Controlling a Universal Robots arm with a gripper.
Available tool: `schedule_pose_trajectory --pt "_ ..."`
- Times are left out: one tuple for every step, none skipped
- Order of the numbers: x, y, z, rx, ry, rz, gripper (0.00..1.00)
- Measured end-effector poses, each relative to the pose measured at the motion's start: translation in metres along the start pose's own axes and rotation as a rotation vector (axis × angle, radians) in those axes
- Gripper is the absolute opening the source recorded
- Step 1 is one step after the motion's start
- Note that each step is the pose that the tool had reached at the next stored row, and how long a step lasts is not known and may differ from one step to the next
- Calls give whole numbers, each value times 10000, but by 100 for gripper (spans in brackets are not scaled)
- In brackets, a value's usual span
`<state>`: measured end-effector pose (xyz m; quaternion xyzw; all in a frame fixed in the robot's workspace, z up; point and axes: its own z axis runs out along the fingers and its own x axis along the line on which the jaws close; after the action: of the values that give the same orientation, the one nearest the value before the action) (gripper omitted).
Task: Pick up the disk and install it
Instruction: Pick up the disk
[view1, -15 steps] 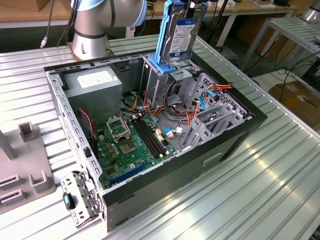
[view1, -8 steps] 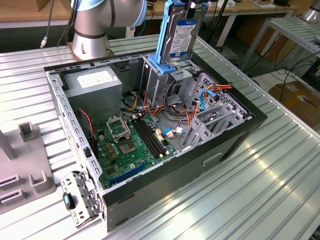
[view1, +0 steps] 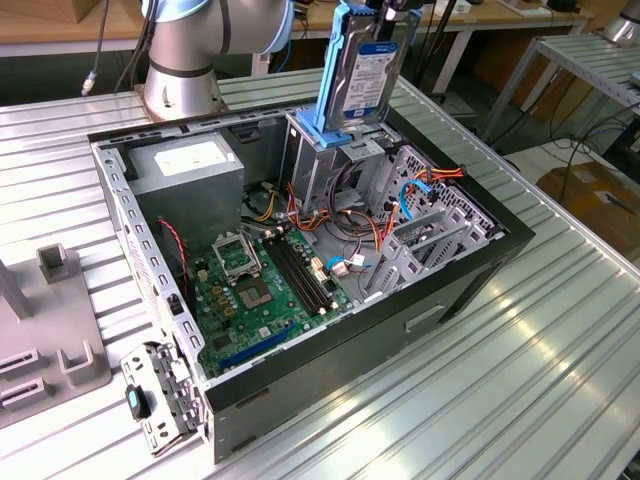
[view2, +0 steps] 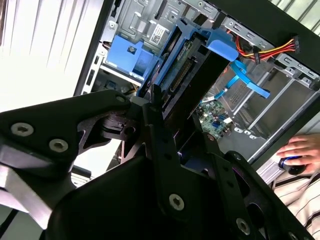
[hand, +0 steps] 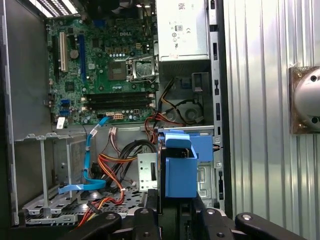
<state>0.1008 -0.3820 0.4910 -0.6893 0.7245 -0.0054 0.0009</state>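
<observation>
Exterior view: flat rectangular metal disk (view1: 366, 68) with blue-and-white label and blue plastic side rails is held upright, long axis vertical, hanging from the black gripper (view1: 385, 8) at the frame's top edge. Jaws are clamped on the disk's upper end. Its lower end is placed at the open top of the tall grey metal cage (view1: 312, 150) inside the open black computer case (view1: 455, 285); whether it has entered cannot be told. Grey power-supply box with white sticker (view1: 190, 165) stands just beside the cage toward the exterior view's left, and the green motherboard (view1: 262, 290) lies well below. Open room is seen above the cage.

Second wrist view: the disk (view2: 192, 70) is seen edge-on, running straight away from the gripper (view2: 180, 120), with black fingers (view2: 156, 125) pressed against its faces. The cage's blue plastic latch (view2: 131, 54) lies close alongside, and orange and blue cables (view2: 250, 85) are near on the other side. A person's hand (view2: 298, 149) rests outside the case wall.

First wrist view: the disk (hand: 180, 172) is seen end-on just ahead of the gripper (hand: 175, 220), above the cage close to the case wall, with a bundle of loose cables (hand: 120, 165) beside it.
</observation>
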Motion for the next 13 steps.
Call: schedule_pose_trajectory --pt "14 -1 0 0 0 0 35" --pt "24 -1 0 0 1 0 35" --pt "38 -2 0 0 1 0 35" --pt "50 -2 0 0 3 0 35" --pt "57 -3 0 0 4 0 35" --pt "64 -3 0 0 5 0 35" --pt "71 -4 0 0 5 0 35" --pt "78 -4 1 0 5 0 35" --pt "87 -4 1 0 7 0 35" --pt "92 -5 0 0 8 0 35" --pt "101 -5 0 1 10 0 35" --pt "108 -5 1 1 10 0 35" --pt "111 -6 1 1 10 0 35"
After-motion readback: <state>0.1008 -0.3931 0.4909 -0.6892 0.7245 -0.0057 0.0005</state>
